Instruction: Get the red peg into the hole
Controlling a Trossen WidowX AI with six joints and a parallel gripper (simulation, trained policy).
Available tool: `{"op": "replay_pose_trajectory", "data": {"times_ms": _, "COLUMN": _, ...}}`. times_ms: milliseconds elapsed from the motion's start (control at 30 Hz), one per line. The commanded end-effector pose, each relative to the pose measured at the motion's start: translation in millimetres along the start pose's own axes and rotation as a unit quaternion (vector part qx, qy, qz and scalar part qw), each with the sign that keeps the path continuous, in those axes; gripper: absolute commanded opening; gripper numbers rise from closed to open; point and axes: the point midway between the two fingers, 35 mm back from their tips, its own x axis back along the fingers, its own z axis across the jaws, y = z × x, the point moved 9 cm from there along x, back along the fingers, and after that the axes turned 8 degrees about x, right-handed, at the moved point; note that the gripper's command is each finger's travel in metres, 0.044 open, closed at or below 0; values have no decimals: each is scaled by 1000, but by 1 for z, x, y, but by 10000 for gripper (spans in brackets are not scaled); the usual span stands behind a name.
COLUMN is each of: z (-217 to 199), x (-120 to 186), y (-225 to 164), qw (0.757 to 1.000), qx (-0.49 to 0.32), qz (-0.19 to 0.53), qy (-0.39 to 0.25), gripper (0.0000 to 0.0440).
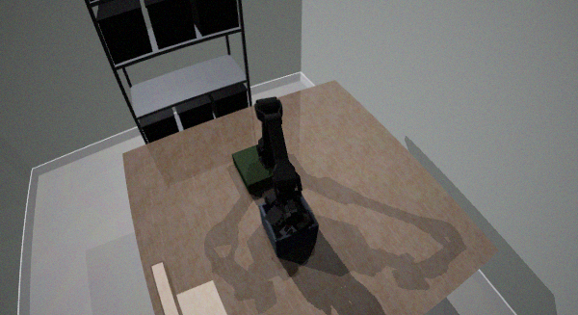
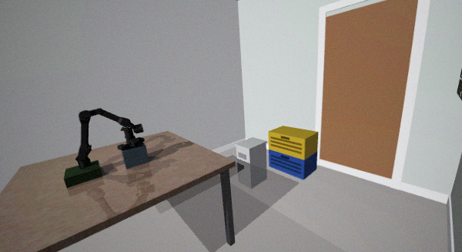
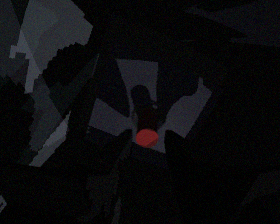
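Observation:
The dark blue-grey open box [image 1: 300, 245] [image 2: 135, 159] stands on the table, with the gripper's hand reaching down into its mouth. In the wrist view my gripper [image 3: 148, 135] is slightly open, with a dark finger on each side of the red peg [image 3: 147, 137] and narrow gaps between. The peg's bright red top faces the camera; its dark body runs away toward the grey plate [image 3: 141, 72] at the box bottom. A dark round spot shows at its far end. The lower end is in deep shadow, and I cannot tell how far it sits in the hole.
The green base block [image 1: 250, 168] [image 2: 82, 174] under the arm stands close beside the box. The box walls surround the fingers. Pale flat pieces [image 1: 202, 300] lie at the table's near edge in the top view. A shelf [image 1: 188, 86] stands behind the table.

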Motion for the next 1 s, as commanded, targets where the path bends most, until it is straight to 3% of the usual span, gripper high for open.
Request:
{"op": "replay_pose_trajectory", "data": {"times_ms": 0, "z": 2, "x": 3, "y": 4, "qw": 1000, "qx": -1, "qz": 14, "qy": 7, "gripper": 146}}
{"op": "replay_pose_trajectory", "data": {"times_ms": 167, "z": 2, "x": 16, "y": 12, "qw": 999, "qx": -11, "qz": 36, "qy": 26, "gripper": 178}}
{"op": "replay_pose_trajectory", "data": {"times_ms": 767, "z": 2, "x": 58, "y": 35, "qw": 991, "qx": -26, "qz": 86, "qy": 102, "gripper": 232}}
{"op": "replay_pose_trajectory", "data": {"times_ms": 867, "z": 2, "x": 65, "y": 39, "qw": 989, "qx": -26, "qz": 89, "qy": 113, "gripper": 237}}
{"op": "replay_pose_trajectory", "data": {"times_ms": 967, "z": 1, "x": 71, "y": 43, "qw": 988, "qx": -24, "qz": 90, "qy": 124, "gripper": 208}}
